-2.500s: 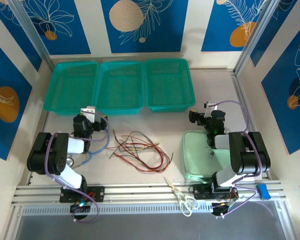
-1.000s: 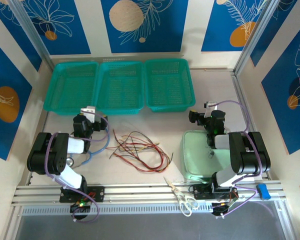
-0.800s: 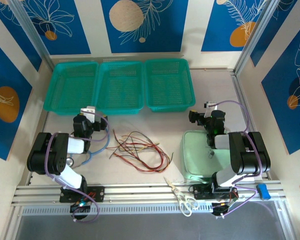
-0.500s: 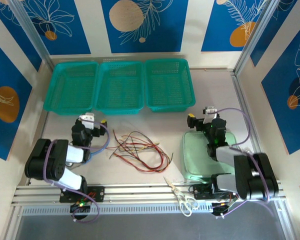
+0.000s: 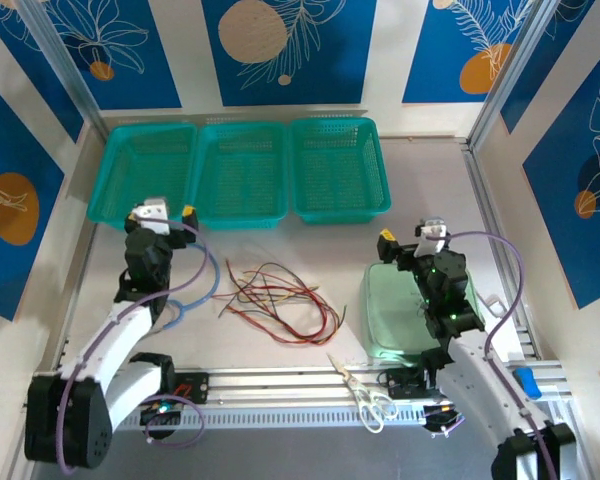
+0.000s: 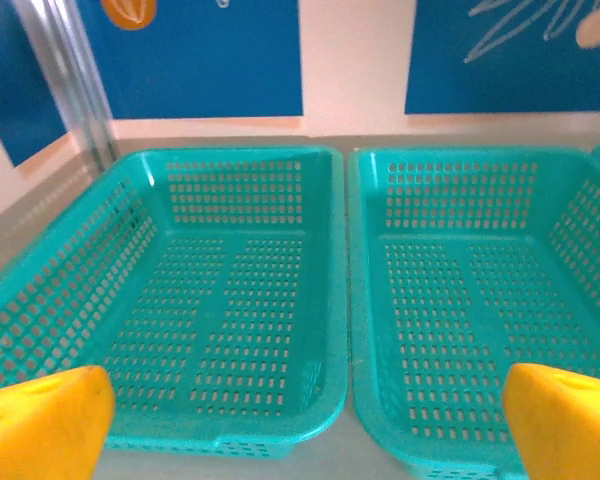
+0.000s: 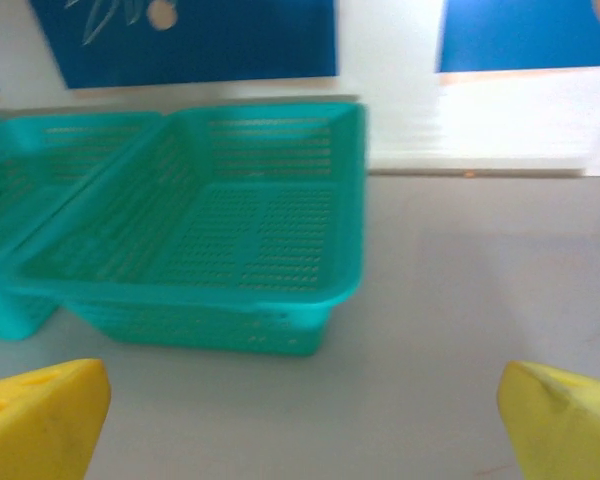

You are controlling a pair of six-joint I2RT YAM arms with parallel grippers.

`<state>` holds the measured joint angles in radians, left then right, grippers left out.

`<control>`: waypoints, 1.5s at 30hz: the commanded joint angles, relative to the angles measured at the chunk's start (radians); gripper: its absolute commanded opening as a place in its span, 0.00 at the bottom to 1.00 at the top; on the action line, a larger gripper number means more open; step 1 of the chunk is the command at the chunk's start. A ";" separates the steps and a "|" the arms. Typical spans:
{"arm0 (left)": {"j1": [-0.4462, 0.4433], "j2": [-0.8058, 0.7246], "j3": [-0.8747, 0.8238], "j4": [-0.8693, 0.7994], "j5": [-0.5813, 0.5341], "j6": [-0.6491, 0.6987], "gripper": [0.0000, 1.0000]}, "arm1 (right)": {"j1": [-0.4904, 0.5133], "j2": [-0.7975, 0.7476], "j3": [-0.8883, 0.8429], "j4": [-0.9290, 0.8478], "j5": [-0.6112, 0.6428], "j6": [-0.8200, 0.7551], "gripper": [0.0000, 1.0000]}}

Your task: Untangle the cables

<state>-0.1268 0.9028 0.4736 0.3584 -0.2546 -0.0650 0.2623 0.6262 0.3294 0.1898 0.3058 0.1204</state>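
The cables (image 5: 280, 298) lie in a loose tangle of red, black and tan wires on the table's middle, with nothing touching them. My left gripper (image 5: 167, 215) is raised to their back left, near the baskets' front edge. In the left wrist view it (image 6: 300, 445) is open, with yellow fingertips (image 6: 42, 424) at the bottom corners and nothing between them. My right gripper (image 5: 408, 238) hovers to the right of the cables, over the green tray's back edge. In the right wrist view it (image 7: 302, 430) is open and empty above bare table.
Three teal baskets (image 5: 242, 135) line the back; the left wrist view faces two of them (image 6: 332, 300), the right wrist view one (image 7: 352, 200). A pale green tray (image 5: 380, 320) lies under the right arm. Scissors (image 5: 365, 398) rest on the front rail. A light-blue tube (image 5: 208, 285) curves beside the left arm.
Both arms have unfolded from their rest pose and lifted. The left gripper swung back and left, the right gripper rose and shifted slightly right. The cables have not moved.
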 commanded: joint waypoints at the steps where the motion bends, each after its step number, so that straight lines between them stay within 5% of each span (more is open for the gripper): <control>1: -0.018 -0.122 0.063 -0.432 -0.021 -0.143 0.99 | 0.136 -0.001 0.107 -0.251 0.067 0.022 1.00; 10: -0.058 -0.274 0.173 -0.890 0.176 -0.438 0.99 | 0.604 0.394 0.452 -0.609 0.123 0.038 0.98; 16: -0.060 -0.278 0.202 -1.046 0.288 -0.487 0.99 | 0.746 0.698 0.694 -0.724 0.005 0.060 0.86; 28: -0.061 -0.214 0.176 -1.145 0.451 -0.564 0.99 | 0.845 1.002 0.869 -0.708 -0.159 0.184 0.32; 32: -0.060 -0.195 0.157 -1.148 0.471 -0.585 0.99 | 0.851 1.073 0.878 -0.646 -0.211 0.191 0.22; 45: -0.050 -0.159 0.039 -0.982 0.573 -0.715 0.97 | 0.854 1.255 0.959 -0.540 -0.389 0.178 0.30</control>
<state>-0.1795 0.7273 0.5377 -0.6838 0.2661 -0.7334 1.1091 1.8477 1.2518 -0.3805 -0.0063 0.2970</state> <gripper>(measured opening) 0.973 0.296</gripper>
